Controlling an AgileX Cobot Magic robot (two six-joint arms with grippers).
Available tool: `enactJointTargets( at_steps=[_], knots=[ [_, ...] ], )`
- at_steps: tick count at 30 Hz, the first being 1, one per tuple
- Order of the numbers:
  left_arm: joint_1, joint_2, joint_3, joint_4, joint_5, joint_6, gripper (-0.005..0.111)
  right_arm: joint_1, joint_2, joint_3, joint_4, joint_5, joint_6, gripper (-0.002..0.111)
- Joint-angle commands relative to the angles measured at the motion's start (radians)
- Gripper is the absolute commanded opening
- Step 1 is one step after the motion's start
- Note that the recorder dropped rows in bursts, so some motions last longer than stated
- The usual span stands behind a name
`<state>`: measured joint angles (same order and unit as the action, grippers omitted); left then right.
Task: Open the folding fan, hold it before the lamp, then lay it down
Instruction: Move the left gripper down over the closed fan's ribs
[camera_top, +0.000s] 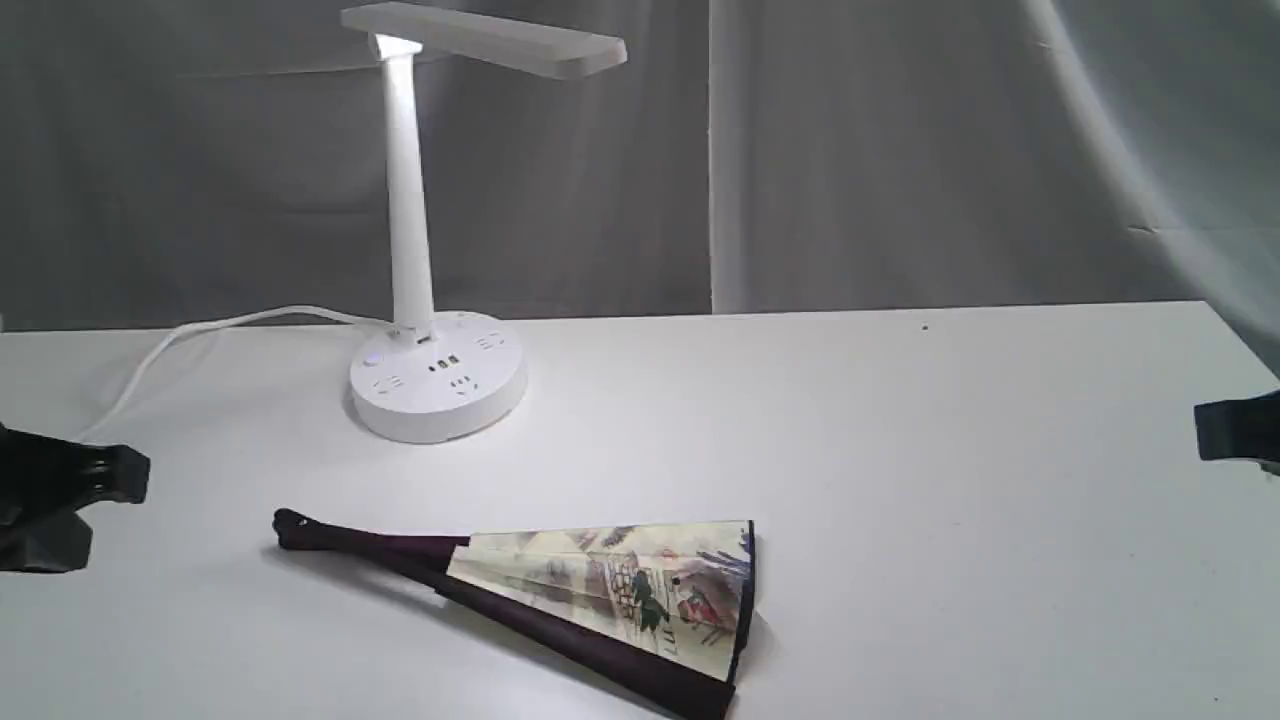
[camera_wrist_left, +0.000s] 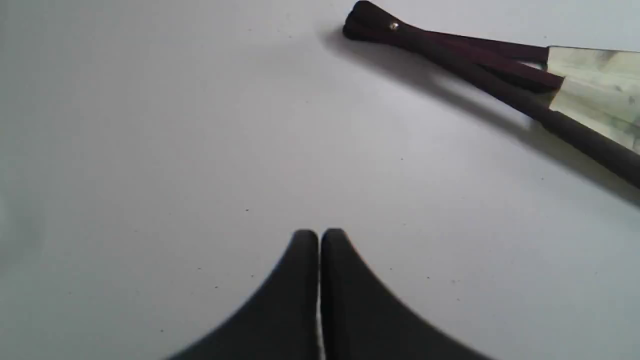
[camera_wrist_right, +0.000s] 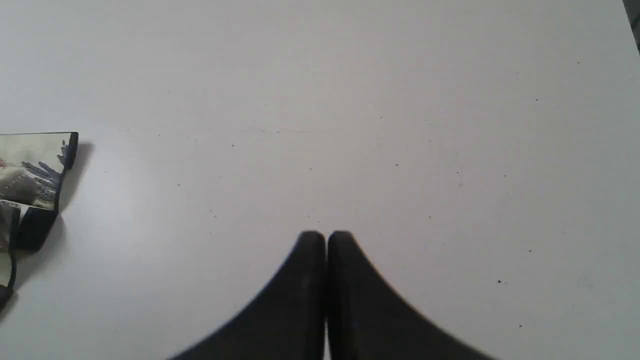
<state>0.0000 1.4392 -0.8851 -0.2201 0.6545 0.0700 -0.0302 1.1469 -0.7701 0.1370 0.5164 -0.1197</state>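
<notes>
Folding fan (camera_top: 600, 590): part-open, near table (camera_top: 950, 450) front edge, long axis left-right, pivot toward left edge. Lamp (camera_top: 410, 250): upright behind it, apart. Left hand (camera_wrist_left: 319, 235), right hand (camera_wrist_right: 326, 236): closed, empty, at side edges.

looks like a robotics lab's staged test bench: plain white table (camera_top: 900, 450) backed by a hung grey cloth backdrop (camera_top: 950, 150), creased and seamed; black left gripper (camera_top: 140, 475) and right gripper (camera_top: 1205, 430) poking in from either side edge, tips pressed together; two props laid out, a white desk lamp (camera_top: 410, 250) with socket base and a painted folding fan (camera_top: 600, 585).
</notes>
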Motion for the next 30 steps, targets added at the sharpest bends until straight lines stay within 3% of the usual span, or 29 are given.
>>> enactJointTargets(
  at_steps=[1, 4, 10, 18, 22, 26, 30],
  knots=[
    [0.001, 0.035, -0.007, -0.046, -0.026, 0.047, 0.0, 0.002, 0.001, 0.005, 0.006, -0.009, -0.011, 0.0],
    [0.014, 0.08, -0.026, -0.049, -0.008, 0.047, 0.0, 0.002, 0.001, 0.005, 0.006, -0.009, -0.011, 0.0],
    [0.115, 0.148, -0.085, -0.127, 0.028, 0.107, 0.0, 0.002, 0.001, 0.005, 0.006, -0.005, -0.009, 0.0],
    [0.124, 0.155, -0.086, -0.236, 0.018, 0.29, 0.001, 0.002, 0.001, 0.005, 0.009, -0.007, -0.009, 0.0],
    [0.089, 0.155, -0.086, -0.302, 0.021, 0.436, 0.011, 0.002, 0.001, 0.005, 0.027, -0.007, -0.009, 0.0],
    [0.019, 0.155, -0.086, -0.302, -0.029, 0.439, 0.024, 0.002, 0.001, 0.005, 0.027, -0.007, -0.012, 0.0],
    [-0.045, 0.164, -0.116, -0.296, -0.039, 0.42, 0.029, 0.002, 0.001, 0.005, 0.029, -0.002, -0.012, 0.0]
  ],
)
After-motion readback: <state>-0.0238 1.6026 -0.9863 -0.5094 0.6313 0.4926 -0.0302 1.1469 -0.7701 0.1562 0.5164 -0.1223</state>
